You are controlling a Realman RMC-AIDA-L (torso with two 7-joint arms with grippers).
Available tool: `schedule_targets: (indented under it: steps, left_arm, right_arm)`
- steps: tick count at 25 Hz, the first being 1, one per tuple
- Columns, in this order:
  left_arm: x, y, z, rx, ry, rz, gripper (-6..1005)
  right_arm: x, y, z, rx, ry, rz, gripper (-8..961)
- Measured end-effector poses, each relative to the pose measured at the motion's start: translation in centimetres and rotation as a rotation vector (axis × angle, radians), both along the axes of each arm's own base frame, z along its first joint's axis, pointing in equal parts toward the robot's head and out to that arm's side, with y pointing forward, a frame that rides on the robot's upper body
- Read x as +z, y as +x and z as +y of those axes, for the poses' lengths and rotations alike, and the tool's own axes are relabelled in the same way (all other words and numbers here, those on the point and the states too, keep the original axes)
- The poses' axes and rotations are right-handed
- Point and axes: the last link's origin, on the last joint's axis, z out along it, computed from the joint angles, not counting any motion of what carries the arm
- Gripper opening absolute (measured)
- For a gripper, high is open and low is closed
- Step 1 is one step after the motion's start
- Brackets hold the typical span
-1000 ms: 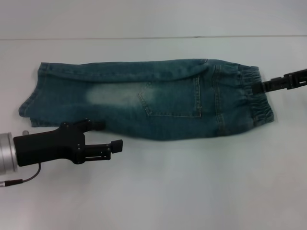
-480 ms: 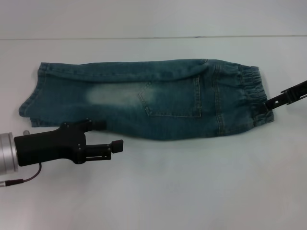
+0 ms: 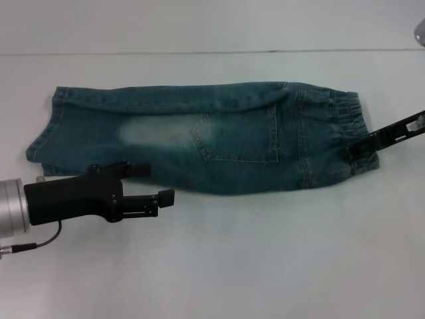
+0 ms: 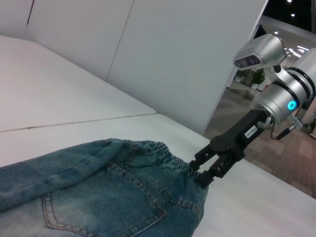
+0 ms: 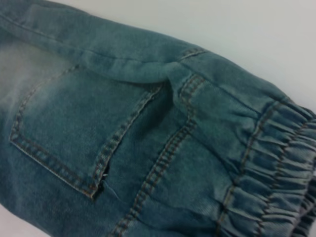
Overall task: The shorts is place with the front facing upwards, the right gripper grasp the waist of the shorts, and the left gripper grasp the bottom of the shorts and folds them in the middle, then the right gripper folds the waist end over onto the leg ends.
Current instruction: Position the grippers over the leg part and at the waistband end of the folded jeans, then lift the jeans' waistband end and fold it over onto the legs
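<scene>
At the waist [image 3: 350, 129], the right gripper [image 3: 350, 151] is still open; left gripper [image 3: 156, 186] gapes empty.

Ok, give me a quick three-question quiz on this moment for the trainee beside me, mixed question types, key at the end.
1. True or false: the shorts already lie folded lengthwise on the table.
2. Which part is the right gripper at? A) the leg ends B) the waist C) the back pocket
3. Fill in: the left gripper sits at the near edge of the shorts, towards the ____ ends.

Key:
1. True: one narrow band, back pocket on top.
2. B: its tips meet the near corner of the puckered waist; they have not shut on it.
3. Leg: by the leg ends, fingers apart, gripping nothing.
</scene>
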Motion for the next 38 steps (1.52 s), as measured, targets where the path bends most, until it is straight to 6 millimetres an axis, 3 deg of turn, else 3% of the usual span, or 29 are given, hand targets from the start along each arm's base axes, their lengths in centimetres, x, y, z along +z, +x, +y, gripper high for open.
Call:
schedule_targets:
  steps: [9, 20, 23, 28, 33, 38]
  left_arm:
    - [-0.3, 0.3, 0.4, -0.001, 0.000, -0.010, 949]
    - [-0.4, 0.5, 0.7, -0.005, 0.003, -0.006, 948]
    - [-0.4, 0.5, 0.6, -0.004, 0.005, -0.008, 948]
    - [-0.4, 0.7, 0.8, -0.008, 0.008, -0.012, 948]
    - [-0.2, 1.2, 1.3, -0.012, 0.046, -0.041, 949]
    - [-0.3, 2.2, 3.1, -0.010, 0.200, -0.123, 931]
  right_arm:
    - [-2.3, -0.5, -0.2, 0.031, -0.009, 0.009, 836]
    - [-2.1, -0.6, -0.3, 0.052, -0.022, 0.013, 804]
    - [-1.9, -0.6, -0.4, 0.056, -0.025, 0.023, 582]
    - [-1.8, -0.4, -0.6, 0.058, -0.029, 0.026, 363]
    - [-1.5, -0.4, -0.6, 0.062, -0.028, 0.022, 225]
    - [-0.3, -0.9, -0.7, 0.081, -0.024, 0.024, 194]
